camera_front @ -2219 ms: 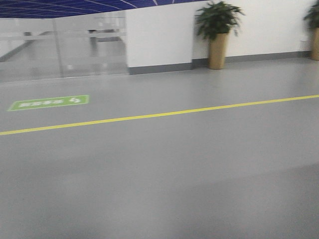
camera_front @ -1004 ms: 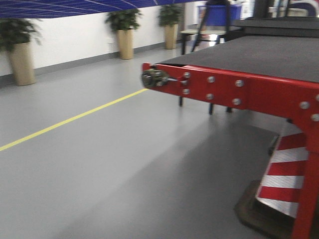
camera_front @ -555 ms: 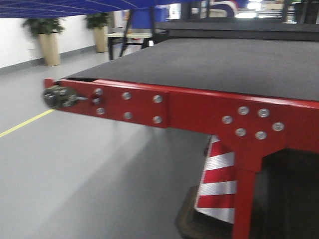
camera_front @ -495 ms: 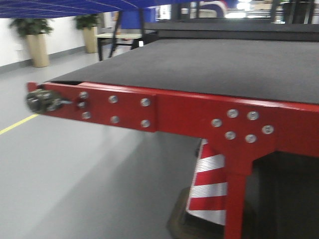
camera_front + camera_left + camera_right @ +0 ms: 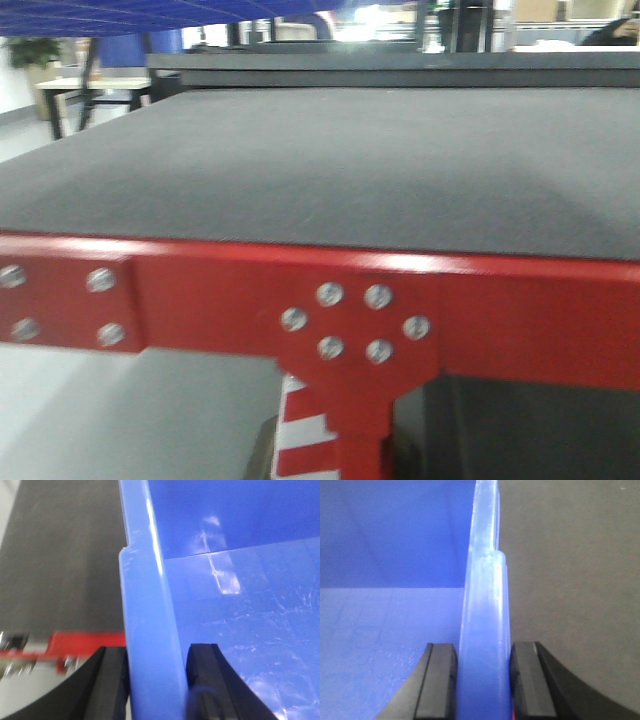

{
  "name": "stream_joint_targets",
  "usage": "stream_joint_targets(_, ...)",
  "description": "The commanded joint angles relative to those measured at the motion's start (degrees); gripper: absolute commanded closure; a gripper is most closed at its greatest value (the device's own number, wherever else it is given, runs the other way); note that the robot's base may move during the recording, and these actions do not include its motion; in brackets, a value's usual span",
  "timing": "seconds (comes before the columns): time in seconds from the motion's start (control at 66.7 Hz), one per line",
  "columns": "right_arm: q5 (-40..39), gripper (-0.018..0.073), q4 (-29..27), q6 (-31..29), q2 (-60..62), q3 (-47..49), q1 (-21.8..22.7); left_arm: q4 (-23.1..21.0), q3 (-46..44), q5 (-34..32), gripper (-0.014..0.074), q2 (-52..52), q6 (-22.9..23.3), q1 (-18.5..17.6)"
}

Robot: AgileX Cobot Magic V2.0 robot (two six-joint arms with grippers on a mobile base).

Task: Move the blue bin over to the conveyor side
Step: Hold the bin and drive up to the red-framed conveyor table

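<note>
Both grippers carry the blue bin by its thick top rim. In the left wrist view the bin (image 5: pixel 240 590) fills the right side and my left gripper (image 5: pixel 156 655) is shut on its left rim. The right wrist view has the bin (image 5: pixel 390 595) on the left, and my right gripper (image 5: pixel 482 655) is shut on its right rim. The bin's grid-ribbed underside (image 5: pixel 150 12) shows along the top of the front view. The conveyor (image 5: pixel 330 160), a wide dark belt on a red frame (image 5: pixel 340 300), lies directly ahead and below. The belt (image 5: pixel 65 555) (image 5: pixel 570 580) also lies under the bin's ends.
A red-and-white striped cone (image 5: pixel 300 440) stands on the grey floor (image 5: pixel 120 420) under the frame. A second dark belt section (image 5: pixel 400 62) rises behind the first. A table (image 5: pixel 80 95) and a potted plant (image 5: pixel 30 50) are far left.
The view has swung from open floor with a yellow line to the conveyor and closed in on it. The red frame now spans the whole width.
</note>
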State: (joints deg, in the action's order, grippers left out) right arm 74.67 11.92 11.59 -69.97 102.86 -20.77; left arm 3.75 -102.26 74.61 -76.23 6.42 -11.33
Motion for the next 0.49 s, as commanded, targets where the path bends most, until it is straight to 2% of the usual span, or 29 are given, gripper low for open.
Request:
stream_joint_targets(0.0, -9.53, 0.0638, -0.21, -0.63, 0.84, 0.99, 0.05, -2.93, -1.27, -4.65, 0.0613, 1.04, -0.82, -0.91)
stream_joint_targets(0.48, -9.66, 0.0638, -0.21, -0.63, 0.84, 0.99, 0.05, -2.93, -1.27, -4.65, 0.0613, 1.04, -0.82, -0.91)
